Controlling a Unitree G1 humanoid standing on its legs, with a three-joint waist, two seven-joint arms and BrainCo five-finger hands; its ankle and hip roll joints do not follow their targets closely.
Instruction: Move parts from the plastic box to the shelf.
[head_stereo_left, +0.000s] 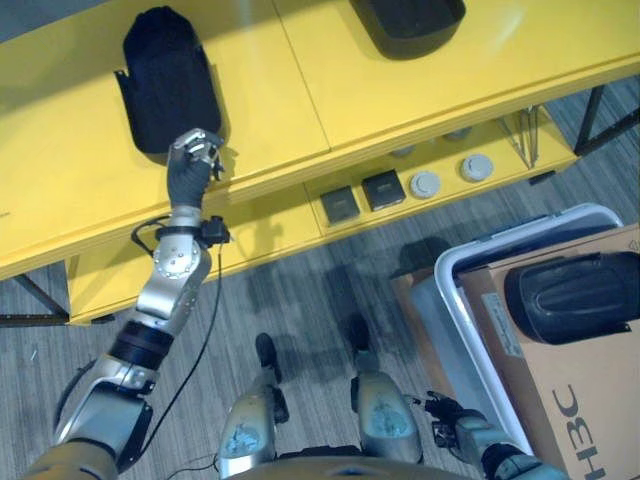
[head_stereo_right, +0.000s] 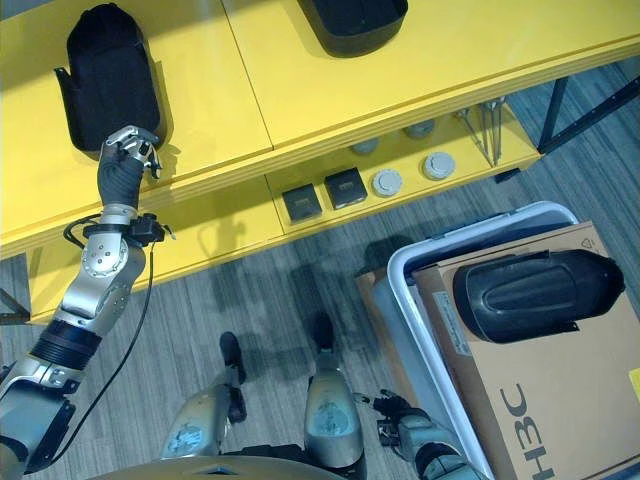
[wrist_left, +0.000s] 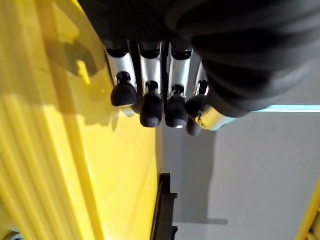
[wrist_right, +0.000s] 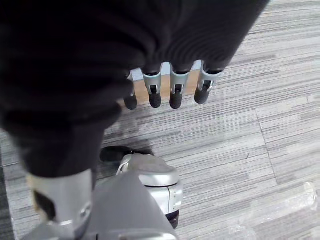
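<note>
A black moulded part (head_stereo_left: 165, 80) lies on the top of the yellow shelf (head_stereo_left: 300, 110) at the left. My left hand (head_stereo_left: 192, 160) hovers at the shelf's front edge just below that part, fingers (wrist_left: 150, 105) curled and holding nothing. A second black part (head_stereo_left: 408, 22) lies further right on the shelf top. A third black part (head_stereo_left: 570, 295) rests on a cardboard box (head_stereo_left: 570, 410) inside the white plastic box (head_stereo_left: 450, 300) on the floor at the right. My right hand (head_stereo_right: 400, 422) hangs low beside the plastic box, fingers (wrist_right: 175, 95) relaxed over the floor.
The lower shelf level holds two small black square pieces (head_stereo_left: 340, 203) and four grey round pieces (head_stereo_left: 424, 184). A dark shelf leg (head_stereo_left: 600, 110) stands at the far right. Grey striped floor (head_stereo_left: 300, 290) lies between the shelf and the plastic box.
</note>
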